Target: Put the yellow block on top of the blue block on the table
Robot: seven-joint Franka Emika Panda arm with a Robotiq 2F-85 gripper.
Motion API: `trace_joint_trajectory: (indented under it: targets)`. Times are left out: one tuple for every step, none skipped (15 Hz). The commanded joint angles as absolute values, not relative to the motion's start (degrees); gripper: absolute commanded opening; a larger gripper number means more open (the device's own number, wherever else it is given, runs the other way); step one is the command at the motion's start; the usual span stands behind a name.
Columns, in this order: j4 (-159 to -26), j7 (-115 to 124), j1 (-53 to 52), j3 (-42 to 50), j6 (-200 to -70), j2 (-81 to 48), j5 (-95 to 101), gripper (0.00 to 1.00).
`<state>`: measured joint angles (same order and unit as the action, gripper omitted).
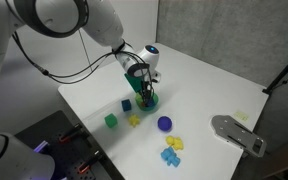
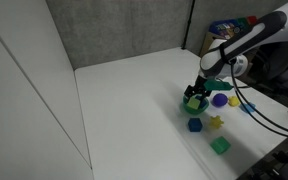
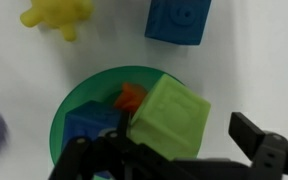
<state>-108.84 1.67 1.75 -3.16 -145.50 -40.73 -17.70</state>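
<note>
Above the bowl [image 3: 69,115], with nothing stacked yet.
Widest below my fingers [image 3: 256,136] is the table [image 1: 214,80]; the bowl sits right under them. They stand spread. Past their tips, outside the bowl, the blue block [image 3: 179,20] sits bare on top. Between them, inside the bowl, lies the yellow block [image 3: 169,115], lime-looking, ungripped: grasp, lift and stacking are all left, I judge.

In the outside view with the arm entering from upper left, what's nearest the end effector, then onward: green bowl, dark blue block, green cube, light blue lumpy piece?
1. green bowl, directly under the end effector.
2. blue block, beside the bowl.
3. green cube, farther out, beyond the block.
4. light blue piece, farthest, low in the picture.
</note>
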Motion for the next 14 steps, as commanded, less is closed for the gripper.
trace_joint_trajectory:
  targets:
    - [-105.88,3.11,3.22,-4.92,-145.93,-43.37,-19.44,1.0]
    - [-105.7,3.14,3.29,-5.07,-145.95,-43.68,-19.74,1.0]
    - [-105.72,2.82,3.56,-5.41,-145.85,-43.82,-20.15,0.75]
    - [-105.68,2.71,3.67,-5.54,-145.74,-43.95,-20.2,0.73]
    - [-105.66,2.65,3.81,-5.67,-145.68,-44.04,-20.25,0.66]
    - [-105.65,2.6,3.92,-5.78,-145.62,-43.94,-20.28,0.6]
    - [-105.78,2.46,4.06,-5.85,-145.58,-43.73,-20.19,0.59]
    - [-105.98,2.31,4.18,-5.95,-145.55,-43.44,-20.13,0.56]
    - [-106.29,2.05,4.28,-6.11,-145.64,-42.92,-20.09,0.52]
    - [-106.56,1.72,4.48,-6.38,-145.68,-42.37,-20.17,0.45]
    - [-106.97,1.43,4.63,-6.53,-145.67,-41.8,-20.18,0.42]
    - [-107.29,1.19,4.76,-6.66,-145.73,-41.4,-20.22,0.41]
    - [-107.5,1.0,4.92,-6.78,-145.79,-41.13,-20.28,0.38]
    - [-107.77,0.67,5.2,-6.98,-145.84,-40.82,-20.41,0.35]
